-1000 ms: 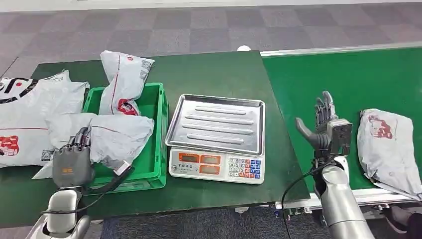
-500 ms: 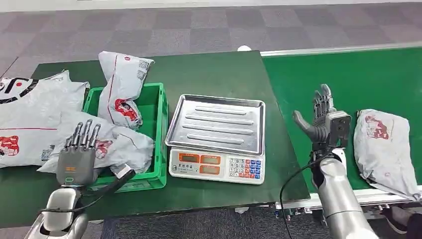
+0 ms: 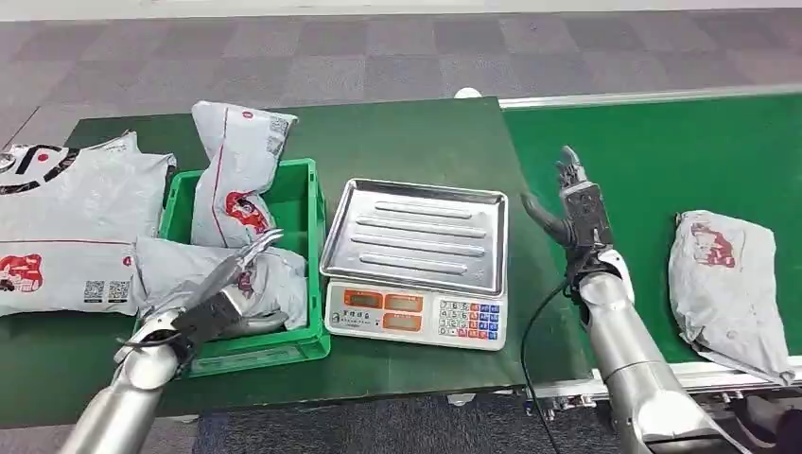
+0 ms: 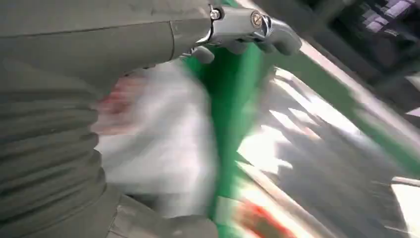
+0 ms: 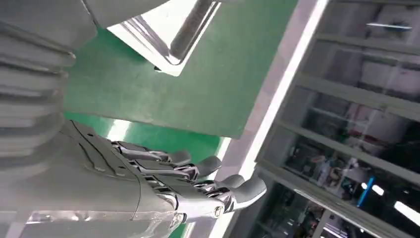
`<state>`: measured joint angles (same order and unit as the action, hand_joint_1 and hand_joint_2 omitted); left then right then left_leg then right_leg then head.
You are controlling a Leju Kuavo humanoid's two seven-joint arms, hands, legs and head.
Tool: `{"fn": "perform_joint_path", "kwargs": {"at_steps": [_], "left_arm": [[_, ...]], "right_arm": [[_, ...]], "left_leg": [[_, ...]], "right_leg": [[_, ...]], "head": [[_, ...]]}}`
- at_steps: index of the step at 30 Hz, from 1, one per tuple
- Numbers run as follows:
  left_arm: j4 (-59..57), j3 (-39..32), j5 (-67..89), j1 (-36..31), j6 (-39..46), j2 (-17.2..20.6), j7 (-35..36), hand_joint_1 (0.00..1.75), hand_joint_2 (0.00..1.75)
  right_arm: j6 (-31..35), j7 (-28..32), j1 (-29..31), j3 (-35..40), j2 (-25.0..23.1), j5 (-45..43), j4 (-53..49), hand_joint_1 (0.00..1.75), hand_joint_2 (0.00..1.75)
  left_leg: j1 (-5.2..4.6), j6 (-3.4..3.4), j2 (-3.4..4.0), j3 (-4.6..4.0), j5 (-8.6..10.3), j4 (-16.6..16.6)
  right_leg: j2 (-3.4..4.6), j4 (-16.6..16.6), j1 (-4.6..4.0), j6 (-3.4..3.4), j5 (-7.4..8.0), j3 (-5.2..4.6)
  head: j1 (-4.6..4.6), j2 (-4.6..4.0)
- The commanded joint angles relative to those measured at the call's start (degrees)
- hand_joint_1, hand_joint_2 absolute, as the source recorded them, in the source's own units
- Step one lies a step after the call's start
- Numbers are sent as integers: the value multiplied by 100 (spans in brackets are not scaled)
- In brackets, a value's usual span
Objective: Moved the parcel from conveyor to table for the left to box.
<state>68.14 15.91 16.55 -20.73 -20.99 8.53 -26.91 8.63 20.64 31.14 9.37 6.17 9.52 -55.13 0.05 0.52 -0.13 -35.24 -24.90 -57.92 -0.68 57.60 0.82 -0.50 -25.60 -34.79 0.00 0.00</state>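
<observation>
Parcel, a crinkled grey plastic mailer bag [image 3: 726, 287], lies on the green conveyor belt [image 3: 662, 151], right of the silver tray-topped scale [image 3: 413, 260].
Right hand [image 3: 570, 208] hovers between them, fingers spread, empty; left hand [image 3: 216, 293] reaches flat over the green plastic crate [image 3: 301, 255], empty.

Right hand [image 3: 570, 201] raised, fingers apart; left hand [image 3: 210, 305] outstretched, empty.

High head view, close wrist views
</observation>
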Motion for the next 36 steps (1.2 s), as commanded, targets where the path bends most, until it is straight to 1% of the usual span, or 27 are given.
{"fn": "perform_joint_path", "kwargs": {"at_steps": [1, 2, 3, 4, 5, 6, 7, 8, 9, 10, 12, 13, 18, 19, 20, 21, 22, 24, 25, 26, 27, 28, 30, 31, 32, 33, 36], "left_arm": [[-2406, 498, -1834, -1527, -775, -1249, 2, 0, 175], [-2661, 570, -1832, -1662, -662, -1385, -51, 0, 175], [-2862, 579, -1946, -1759, -694, -1501, -98, 0, 175], [-3248, 551, -2056, -1968, -596, -1737, -118, 0, 175], [-3442, 516, -2167, -2075, -576, -1893, -110, 0, 175], [-3540, 515, -2255, -2130, -580, -1974, -115, 0, 175], [-3672, 487, -2349, -2200, -473, -2113, -136, 0, 175], [-3696, 520, -2367, -2221, -424, -2157, -135, 0, 175], [-3695, 539, -2379, -2226, -407, -2166, -136, 0, 175], [-3693, 539, -2382, -2222, -416, -2154, -136, 0, 175], [-3677, 537, -2393, -2208, -447, -2115, -142, 0, 175], [-3670, 536, -2396, -2203, -456, -2103, -144, 0, 175], [-3657, 536, -2400, -2195, -466, -2088, -146, 0, 175], [-3699, 440, -2539, -2213, -404, -2194, -9, 0, 175], [-3722, 444, -2522, -2245, -270, -2269, -4, 0, 175], [-3810, 440, -2491, -2315, 27, -2364, -3, 0, 175], [-3937, 462, -2466, -2405, 352, -2472, -9, 0, 175], [-4113, 495, -2466, -2459, 796, -2595, -57, 0, 175], [-4168, 447, -2566, -2424, 812, -2647, -67, 0, 175], [-4205, 458, -2565, -2387, 910, -2674, -91, 0, 175], [-4242, 430, -2585, -2305, 1063, -2711, -206, 0, 175], [-4310, 404, -2616, -2276, 1103, -2738, -241, 0, 175], [-4472, 390, -2605, -2270, 1208, -2749, -257, 0, 175], [-4592, 400, -2569, -2297, 1283, -2722, -253, 0, 175], [-4625, 364, -2574, -2292, 1359, -2683, -290, 0, 175], [-4646, 284, -2653, -2273, 1306, -2651, -286, 0, 175], [-4564, 245, -2631, -2128, 1239, -2540, -497, 0, 175]], "right_arm": [[1458, -631, 651, 515, -70, 1489, 1587, 0, 175], [1434, -557, 682, 437, -69, 1530, 1712, 0, 175], [1843, -805, 710, 504, -18, 1953, 1879, 0, 175], [1983, -1010, 650, 423, 25, 2273, 1971, 0, 175], [2087, -1191, 571, 385, 85, 2522, 2015, 0, 175], [2171, -1273, 518, 332, 115, 2713, 2045, 0, 175], [2381, -1701, 355, 206, 165, 3307, 1981, 0, 175], [2320, -1666, 245, 58, 176, 3399, 1865, 0, 175], [2290, -1649, 205, -17, 170, 3454, 1817, 0, 175], [2291, -1649, 200, -22, 163, 3463, 1810, 0, 175], [2281, -1667, 213, -37, 141, 3496, 1789, 0, 175], [2275, -1676, 219, -40, 134, 3509, 1784, 0, 175], [2260, -1697, 230, -49, 121, 3535, 1778, 0, 175], [2323, -2479, 163, -31, 252, 4369, 1828, 0, 175], [2291, -2625, 91, -70, 339, 4555, 1826, 0, 175], [2264, -3052, 27, -40, 500, 5025, 1940, 0, 175], [1930, -3331, 1, -47, 646, 5359, 2136, 0, 175], [1522, -3638, 208, -5, 775, 5844, 2712, 0, 175], [1496, -3703, 271, -26, 782, 5949, 2858, 0, 175], [1534, -3683, 283, -83, 775, 5967, 2945, 0, 175], [1356, -3746, 278, -148, 788, 5997, 3087, 0, 175], [1331, -3765, 242, -222, 817, 5985, 3134, 0, 175], [1275, -3961, 143, -291, 955, 6077, 3233, 0, 175], [1311, -3994, -12, -423, 1012, 6094, 3183, 0, 175], [1357, -4000, -117, -494, 1024, 6108, 3147, 0, 175], [1395, -4039, -233, -543, 1024, 6120, 3106, 0, 175], [1510, -3958, -682, -938, 926, 6082, 2773, 0, 175]], "left_leg": [[5, -2, -17, 22, 3, 8], [1, -2, -19, 14, 2, 2], [-3, -2, -20, 11, 3, 2], [-6, -1, -19, 11, 3, 2], [-1, -2, -38, 10, 5, 0], [1, -4, -54, 13, 9, 2], [-1, -3, -34, 5, 3, -4], [4, -5, -53, 20, 7, 5], [-2, -5, -45, 7, 4, -4], [4, -5, -57, 19, 4, 2], [-2, -4, -23, 8, -1, -6], [1, -4, -19, 23, -5, 1], [-4, -4, -4, 9, -4, -5], [0, -3, -3, 20, -5, 1], [-1, -4, -8, 11, -4, -4], [-2, -6, -15, 6, -2, -4], [3, -6, -32, 13, -1, -2], [1, -9, -38, 11, 1, -4], [-1, -10, -32, 3, 0, -8], [0, -13, -41, 14, -1, -4], [-4, -11, -22, 6, -3, -6], [-4, -13, -20, 20, -5, 1], [-10, -12, -23, 8, -5, -3], [-11, -12, -21, 22, -7, 4], [-11, -16, -26, 13, -9, -4], [-7, -14, -38, 27, -6, 7], [-6, -12, -27, 32, -11, 9]], "right_leg": [[-13, -16, -5, 1, 1, 33], [-17, -8, -1, 0, -1, 25], [-17, -7, 2, 0, -1, 21], [-16, -6, 5, 0, -1, 18], [-36, -11, 0, -2, -2, 29], [-52, -17, -2, -2, -1, 37], [-32, -7, 0, -2, -2, 18], [-49, -25, -5, -2, -1, 44], [-42, -11, 1, -5, -3, 27], [-53, -25, -5, -4, -4, 47], [-18, -11, 1, -4, 1, 20], [-13, -22, -3, -3, 1, 36], [0, -7, 2, -3, 2, 9], [5, -15, -2, -1, 4, 22], [-1, -9, -2, -3, 2, 14], [-8, -8, -2, -5, 1, 11], [-24, -18, -7, -5, -1, 26], [-33, -16, -3, -8, -2, 24], [-30, -9, -1, -8, -1, 14], [-38, -19, -2, -10, -2, 33], [-20, -12, 2, -9, 1, 20], [-17, -23, 2, -10, 3, 36], [-19, -13, 9, -10, 1, 25], [-16, -22, 10, -8, 1, 38], [-23, -16, 10, -10, 0, 28], [-33, -31, 6, -9, -1, 47], [-22, -32, 5, -10, -4, 48]], "head": [[2, 0], [0, -2], [0, 0], [0, 0], [0, -2], [0, 0], [0, 0], [0, 0], [0, 0], [0, 0], [0, -2], [0, 0], [0, 0], [0, -2], [0, 0], [0, 0], [0, 0], [0, 0], [0, 0], [0, -2], [0, 0], [0, 0], [0, -2], [0, 0], [0, 0], [0, 0], [0, 0]]}}
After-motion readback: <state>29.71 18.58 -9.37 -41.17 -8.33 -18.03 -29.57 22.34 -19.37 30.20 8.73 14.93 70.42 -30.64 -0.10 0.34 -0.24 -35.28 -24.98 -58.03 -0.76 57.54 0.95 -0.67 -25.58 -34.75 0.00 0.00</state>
